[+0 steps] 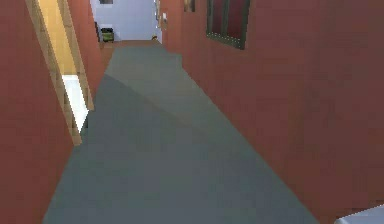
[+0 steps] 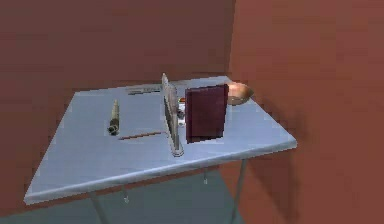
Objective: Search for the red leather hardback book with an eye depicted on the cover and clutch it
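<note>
A dark red book (image 2: pixel 205 112) stands upright on a pale blue-grey table (image 2: pixel 90 170) in the arm side view, right of the table's middle. Its broad face is plain dark red from here, and I cannot make out any eye on it. Just left of the book a thin grey slab (image 2: pixel 171 112) stands on edge.
A brownish bowl (image 2: pixel 238 93) sits behind the book near the red wall's corner. A pen-like stick (image 2: pixel 114 117) and a flat sheet (image 2: pixel 140 115) lie on the table's left half. Ahead, a grey-floored corridor (image 1: pixel 170 150) runs between red walls, with a doorway (image 1: pixel 70 70) at left and a framed picture (image 1: pixel 229 20) at right.
</note>
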Controlling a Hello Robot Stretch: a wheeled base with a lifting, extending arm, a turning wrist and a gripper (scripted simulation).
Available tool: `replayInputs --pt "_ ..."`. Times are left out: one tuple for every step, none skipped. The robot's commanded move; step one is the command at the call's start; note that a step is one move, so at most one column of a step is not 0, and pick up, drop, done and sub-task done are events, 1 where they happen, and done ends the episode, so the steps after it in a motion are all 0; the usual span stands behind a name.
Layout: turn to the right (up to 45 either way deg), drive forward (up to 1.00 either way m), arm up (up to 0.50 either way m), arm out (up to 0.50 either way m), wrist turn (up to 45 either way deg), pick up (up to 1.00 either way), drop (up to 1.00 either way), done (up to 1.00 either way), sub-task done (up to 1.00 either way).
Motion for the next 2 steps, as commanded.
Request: replayInputs --pt "0.0 0.00 0.50 0.00 0.0 0.00 0.00 0.00 0.00" --pt "0.0 0.00 0.38 0.00 0.0 0.00 0.00 0.00 0.00"
